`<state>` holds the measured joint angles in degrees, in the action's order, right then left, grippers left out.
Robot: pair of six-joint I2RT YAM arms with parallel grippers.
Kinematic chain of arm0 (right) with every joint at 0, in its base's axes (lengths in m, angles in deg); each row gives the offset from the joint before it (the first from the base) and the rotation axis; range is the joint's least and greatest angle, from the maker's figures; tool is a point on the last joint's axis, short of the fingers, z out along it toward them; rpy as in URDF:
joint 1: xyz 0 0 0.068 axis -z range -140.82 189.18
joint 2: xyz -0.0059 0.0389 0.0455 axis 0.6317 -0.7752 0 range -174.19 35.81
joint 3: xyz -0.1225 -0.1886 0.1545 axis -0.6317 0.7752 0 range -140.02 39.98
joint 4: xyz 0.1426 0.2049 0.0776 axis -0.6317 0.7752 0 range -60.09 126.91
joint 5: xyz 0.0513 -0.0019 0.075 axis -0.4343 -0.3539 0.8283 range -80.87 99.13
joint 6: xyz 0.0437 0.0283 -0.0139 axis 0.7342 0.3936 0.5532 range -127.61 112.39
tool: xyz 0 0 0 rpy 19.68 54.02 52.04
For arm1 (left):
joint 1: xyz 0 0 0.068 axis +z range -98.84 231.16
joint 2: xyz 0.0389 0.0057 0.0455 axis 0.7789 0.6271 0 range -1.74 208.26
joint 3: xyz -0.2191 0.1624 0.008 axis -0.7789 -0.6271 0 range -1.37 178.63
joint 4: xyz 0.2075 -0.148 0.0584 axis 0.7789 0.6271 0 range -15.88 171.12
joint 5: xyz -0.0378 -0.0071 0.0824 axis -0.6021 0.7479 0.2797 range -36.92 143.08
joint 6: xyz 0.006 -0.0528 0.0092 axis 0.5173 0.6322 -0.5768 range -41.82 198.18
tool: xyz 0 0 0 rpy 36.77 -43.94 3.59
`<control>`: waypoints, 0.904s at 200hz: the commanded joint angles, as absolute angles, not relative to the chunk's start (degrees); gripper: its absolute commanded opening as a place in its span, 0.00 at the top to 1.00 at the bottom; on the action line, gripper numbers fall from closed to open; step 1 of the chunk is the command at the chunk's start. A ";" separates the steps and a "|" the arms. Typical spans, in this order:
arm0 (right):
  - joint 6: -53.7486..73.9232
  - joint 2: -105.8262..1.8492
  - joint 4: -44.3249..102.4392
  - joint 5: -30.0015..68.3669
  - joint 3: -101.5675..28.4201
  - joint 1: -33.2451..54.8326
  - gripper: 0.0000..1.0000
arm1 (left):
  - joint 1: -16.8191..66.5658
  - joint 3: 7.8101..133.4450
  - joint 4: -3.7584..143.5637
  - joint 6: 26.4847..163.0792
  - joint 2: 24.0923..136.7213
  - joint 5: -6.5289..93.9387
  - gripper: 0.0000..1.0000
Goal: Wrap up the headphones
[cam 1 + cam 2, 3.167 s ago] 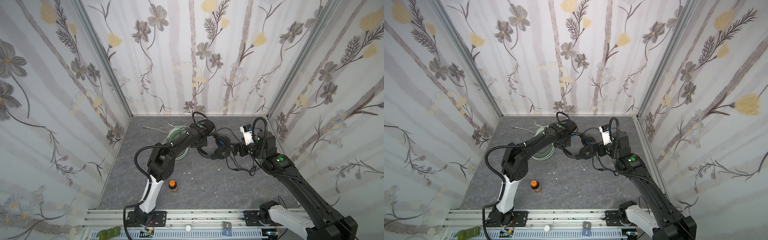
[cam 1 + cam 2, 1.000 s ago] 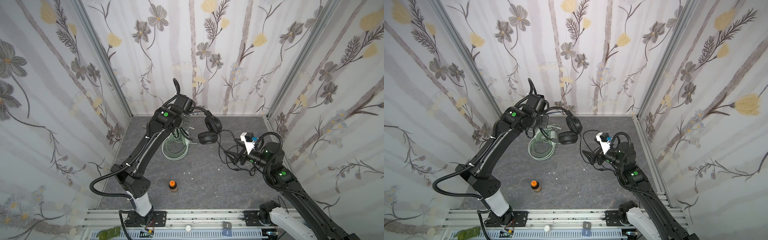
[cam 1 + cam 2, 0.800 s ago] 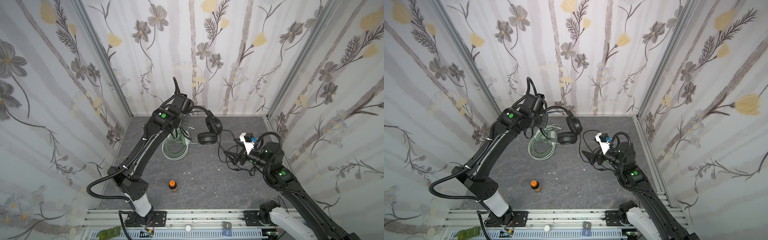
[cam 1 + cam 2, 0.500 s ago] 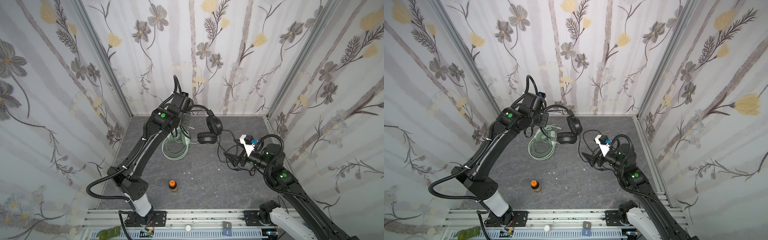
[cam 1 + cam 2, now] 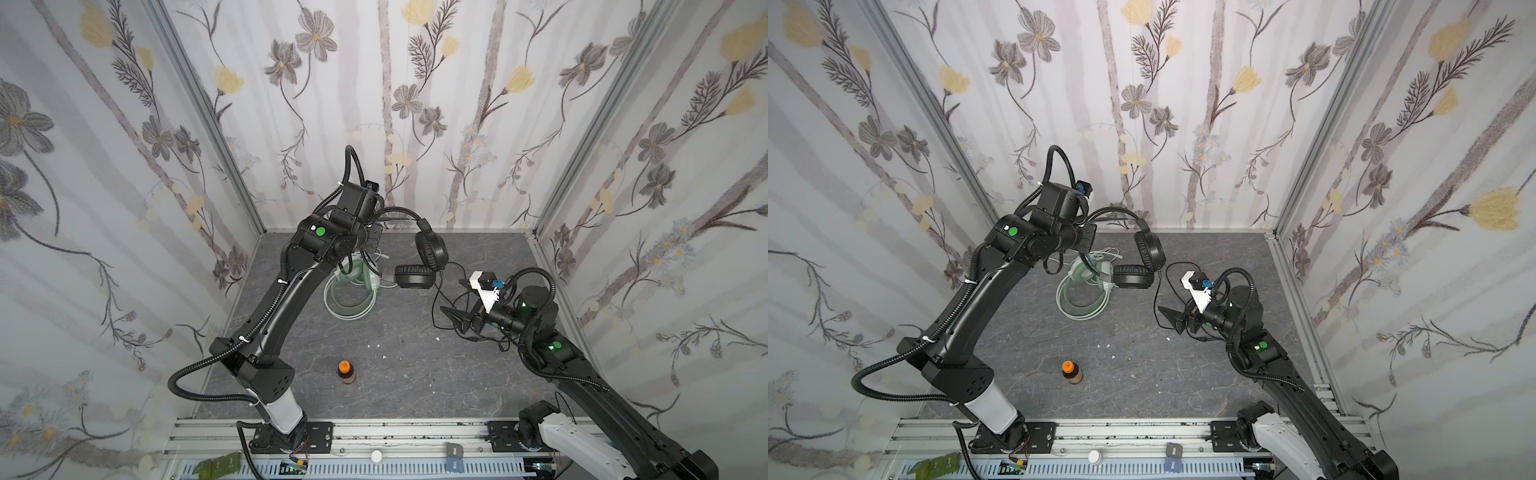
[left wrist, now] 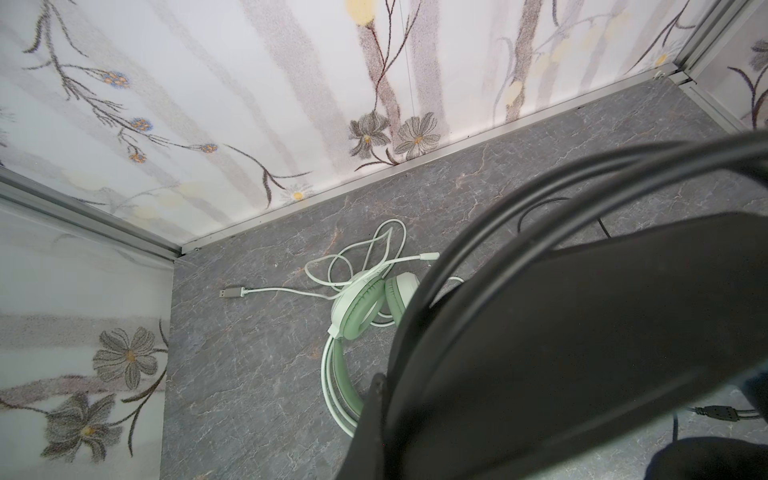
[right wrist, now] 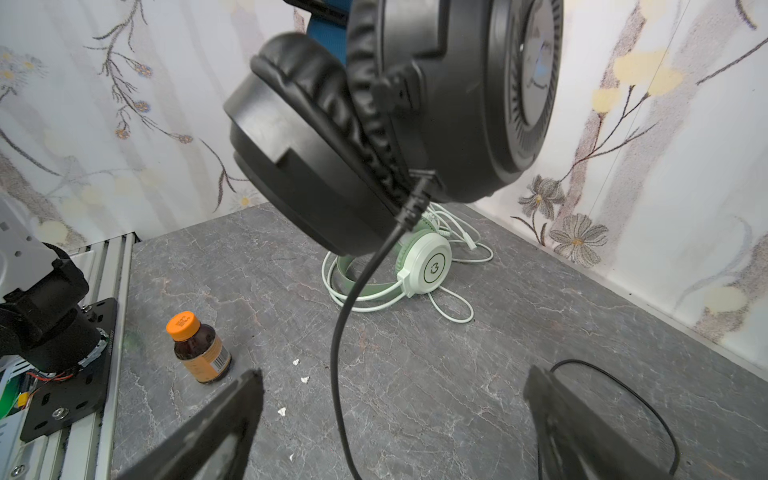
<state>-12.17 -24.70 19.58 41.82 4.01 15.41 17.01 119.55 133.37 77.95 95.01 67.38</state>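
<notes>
1. Holding the black headset [image 5: 430, 251] up off the tabletop [image 5: 415, 374]: the left claw [image 5: 376, 226] is pinched tight on its headband [image 5: 399, 211]. Both earcups [image 7: 324, 137] dangle free and the black cable [image 7: 345, 311] drops straight down, prob. so the cord hangs clear for winding
2. Right claw [image 7: 395, 374] sits low on the right, jaws spread wide, gripping nothing. In the right wrist view the cord passes btwn its two fingers w/o touching either, so it looks lined up to catch it
3. Rest of the black cable lies in loose loops on the tabletop by the right claw, so none of it looks wound yet
4. Mint-green headset [image 6: 361, 307] lies on the tabletop toward the back, near the hanging one. Its white cable [image 6: 353, 266] sprawls loose w/ the USB plug [image 6: 232, 293] out to one side; unwrapped, prob. waiting its turn
5. Orange-capped bottle [image 5: 345, 372] stands upright nearer the front, well apart from both headsets, no part in the job
6. Judgement: early stage. Next move needs the right claw to close on the cord below the earcup; a thin cord could slip out
</notes>
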 commanded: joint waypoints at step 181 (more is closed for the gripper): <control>0.55 -41.42 -10.38 43.76 11.02 10.44 0.24 | 21.44 131.68 137.82 84.32 98.10 61.97 1.00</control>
<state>-1.02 -40.02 -4.27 43.65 10.33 10.75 20.49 129.63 137.96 81.57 97.72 63.84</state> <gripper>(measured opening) 0.763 0.062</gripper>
